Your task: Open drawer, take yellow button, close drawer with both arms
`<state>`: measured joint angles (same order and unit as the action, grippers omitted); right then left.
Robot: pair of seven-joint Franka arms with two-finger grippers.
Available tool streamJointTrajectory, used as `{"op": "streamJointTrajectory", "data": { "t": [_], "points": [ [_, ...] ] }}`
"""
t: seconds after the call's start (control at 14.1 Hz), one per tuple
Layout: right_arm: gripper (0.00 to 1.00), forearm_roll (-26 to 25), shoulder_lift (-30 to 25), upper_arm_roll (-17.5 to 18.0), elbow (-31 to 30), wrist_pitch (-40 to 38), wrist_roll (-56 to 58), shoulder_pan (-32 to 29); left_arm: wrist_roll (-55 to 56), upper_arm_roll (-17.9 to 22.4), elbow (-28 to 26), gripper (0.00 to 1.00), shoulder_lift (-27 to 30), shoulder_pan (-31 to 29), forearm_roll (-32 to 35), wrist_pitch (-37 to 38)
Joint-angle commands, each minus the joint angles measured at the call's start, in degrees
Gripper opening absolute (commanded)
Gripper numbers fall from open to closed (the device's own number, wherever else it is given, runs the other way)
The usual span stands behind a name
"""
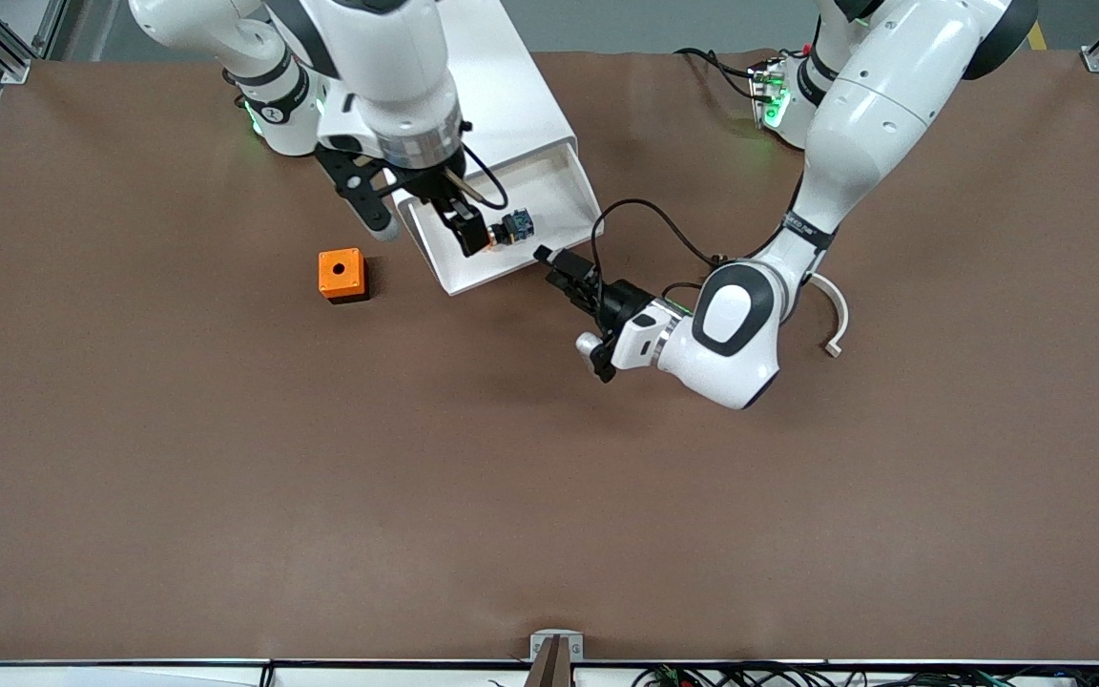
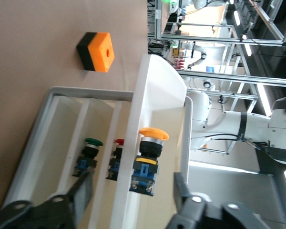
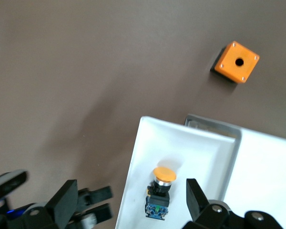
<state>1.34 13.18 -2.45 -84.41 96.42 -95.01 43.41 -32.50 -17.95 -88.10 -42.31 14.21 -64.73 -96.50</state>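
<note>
The button (image 1: 509, 229) lies on its side in the open white drawer (image 1: 549, 196), with an orange-yellow cap, black body and blue rear end. In the right wrist view the button (image 3: 160, 191) lies below and between the spread fingers of my right gripper (image 3: 131, 202), nearer one finger and untouched. My right gripper (image 1: 459, 224) hangs open over the drawer. My left gripper (image 1: 559, 269) is open and empty just in front of the drawer's front edge, at its corner toward the left arm's end. It faces the button's rear end (image 2: 145, 174).
An orange cube with a round hole (image 1: 341, 274) stands on the brown table beside the drawer, toward the right arm's end. A white curved part (image 1: 834, 320) lies by the left arm. The left wrist view shows green-capped (image 2: 89, 155) and red-capped (image 2: 117, 160) buttons in neighbouring compartments.
</note>
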Motion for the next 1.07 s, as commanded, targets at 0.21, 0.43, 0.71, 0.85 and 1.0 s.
{"op": "streamJointTrajectory", "data": {
  "t": [0.21, 0.43, 0.71, 0.85, 1.0],
  "points": [
    [1.0, 4.9, 3.34, -0.54, -1.89, 1.23, -6.41, 3.16, 1.3, 0.63, 6.1, 1.0, 0.12, -4.54, 16.71, 0.87],
    [1.0, 5.17, 3.51, -0.54, -4.0, 1.32, -6.67, 3.61, 1.3, 0.72, 6.54, 1.0, 0.29, -5.51, 24.19, 0.44],
    [1.0, 5.17, 5.18, -0.54, -6.73, 3.95, -6.85, 4.93, 1.3, 3.79, 6.54, 1.0, 0.56, -5.33, 29.9, -1.15],
    [1.0, 5.17, 6.06, -0.54, -7.35, 5.44, -6.85, 5.63, 1.3, 4.32, 6.54, 1.0, 1.17, -5.77, 32.11, -1.15],
    [1.0, 5.17, 7.03, -0.54, -7.26, 5.8, -6.85, 6.16, 1.3, 5.11, 6.54, 1.0, 1.26, -6.21, 33.08, -1.15]
  ]
}}
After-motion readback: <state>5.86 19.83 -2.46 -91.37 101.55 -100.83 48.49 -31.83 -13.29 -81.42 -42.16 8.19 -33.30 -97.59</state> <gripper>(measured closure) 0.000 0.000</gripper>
